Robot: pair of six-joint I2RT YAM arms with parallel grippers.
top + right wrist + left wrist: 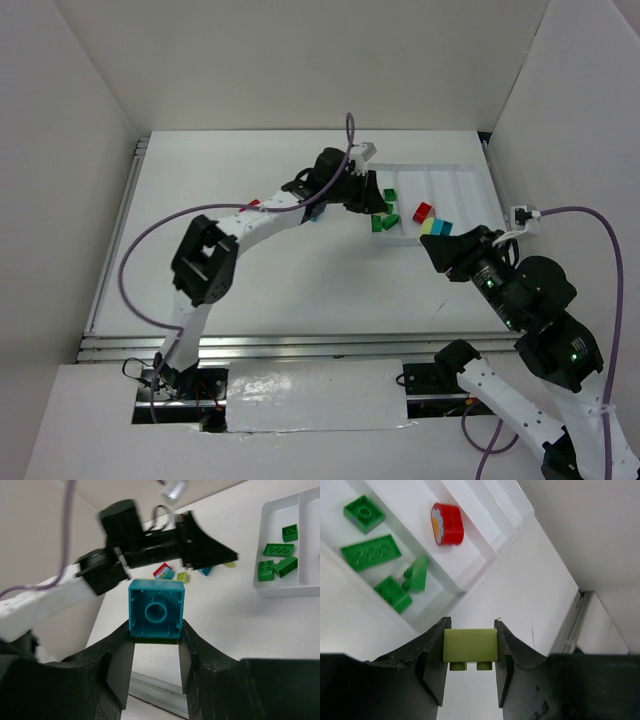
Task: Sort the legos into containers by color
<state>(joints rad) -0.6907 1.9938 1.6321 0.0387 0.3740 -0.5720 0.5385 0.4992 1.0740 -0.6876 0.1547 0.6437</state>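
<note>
My left gripper point(470, 626) is shut on a yellow-green lego point(470, 647), held above the table beside the white tray's point(470, 575) near end. One container holds several dark green legos point(370, 552). The neighbouring one holds a red lego point(449, 524). From above, the left gripper point(372, 200) hangs at the tray's point(460, 175) left end. My right gripper point(156, 630) is shut on a teal lego point(156, 607), hollow underside facing the camera, with a yellow-green edge under it. From above, this teal and yellow-green pair point(436, 228) sits at the right gripper point(434, 243), just in front of the tray.
Loose legos lie on the table under the left arm point(150, 545): a red and teal pair point(162, 571), a yellow-green one point(183, 577) and a teal one point(205, 571). White walls enclose the table. A metal rail point(300, 345) runs along the near edge.
</note>
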